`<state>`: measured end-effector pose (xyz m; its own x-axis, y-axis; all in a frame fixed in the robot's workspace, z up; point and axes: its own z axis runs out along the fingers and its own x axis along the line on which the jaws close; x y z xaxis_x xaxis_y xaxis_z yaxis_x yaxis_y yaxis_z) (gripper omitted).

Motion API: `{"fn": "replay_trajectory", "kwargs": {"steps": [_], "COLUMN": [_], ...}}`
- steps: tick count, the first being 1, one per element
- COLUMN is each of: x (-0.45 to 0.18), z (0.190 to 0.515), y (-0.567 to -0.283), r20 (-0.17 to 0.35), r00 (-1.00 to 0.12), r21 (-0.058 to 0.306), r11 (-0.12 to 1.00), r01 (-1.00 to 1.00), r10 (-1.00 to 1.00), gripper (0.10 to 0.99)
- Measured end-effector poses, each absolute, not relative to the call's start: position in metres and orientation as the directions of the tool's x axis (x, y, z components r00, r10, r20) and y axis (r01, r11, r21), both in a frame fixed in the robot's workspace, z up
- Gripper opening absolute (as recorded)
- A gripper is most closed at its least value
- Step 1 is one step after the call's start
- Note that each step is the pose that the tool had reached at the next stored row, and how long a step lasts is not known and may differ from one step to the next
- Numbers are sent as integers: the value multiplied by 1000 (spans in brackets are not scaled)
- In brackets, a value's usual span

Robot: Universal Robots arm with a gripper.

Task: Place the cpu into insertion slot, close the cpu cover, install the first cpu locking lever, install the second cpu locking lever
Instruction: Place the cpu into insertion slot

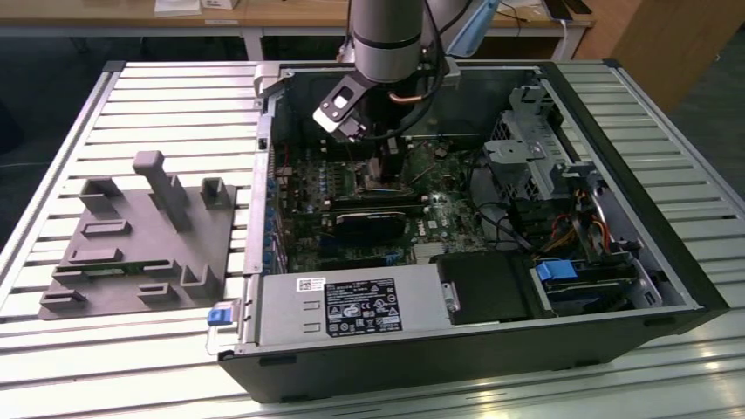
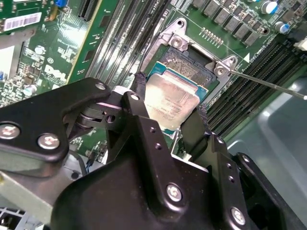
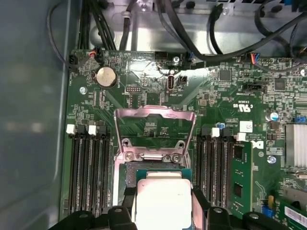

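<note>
A slatted metal table (image 1: 152, 96), wooden desk (image 1: 291, 13) behind — the gripper (image 2: 170, 98) pinches the cpu (image 3: 163, 201) by its edges over the insertion slot (image 2: 192, 60) (cpu cover (image 3: 153, 111) raised).

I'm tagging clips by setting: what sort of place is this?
Probably a robotics lab: a gripper holds the cpu inside an open computer case on a slatted metal table, with wooden desks behind.

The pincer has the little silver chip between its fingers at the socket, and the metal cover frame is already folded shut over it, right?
No: the cpu cover is open, tilted back off the insertion slot, as the first wrist view shows. The rest holds: the pincer has the cpu between its fingers at the slot.
</note>
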<state>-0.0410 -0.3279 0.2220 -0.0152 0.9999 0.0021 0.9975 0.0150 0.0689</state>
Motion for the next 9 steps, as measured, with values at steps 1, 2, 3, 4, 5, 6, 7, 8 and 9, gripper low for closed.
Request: {"fn": "replay_trajectory", "kwargs": {"steps": [1,2,3,4,5,6,7,8,9], "x": [-41,-41,-41,-41,-41,-42,-42,-42,-42], "z": [221,219,218,217,216,216,215,214,214], "y": [-328,-328,-328,-328,-327,-327,-327,-327,-327], "r20": [2,2,2,2,1,1,1,0,0], "r00": [-15,-15,-15,-15,-15,-15,-15,-15,-15], "r21": [69,69,69,69,69,69,69,69,69], "r11": [15,15,15,15,15,15,15,15,15], "r01": [998,998,998,998,998,998,998,998,998], "r10": [1000,1000,1000,1000,1000,1000,1000,1000,1000], "gripper": [541,541,541,541,541,541,541,541,541]}}
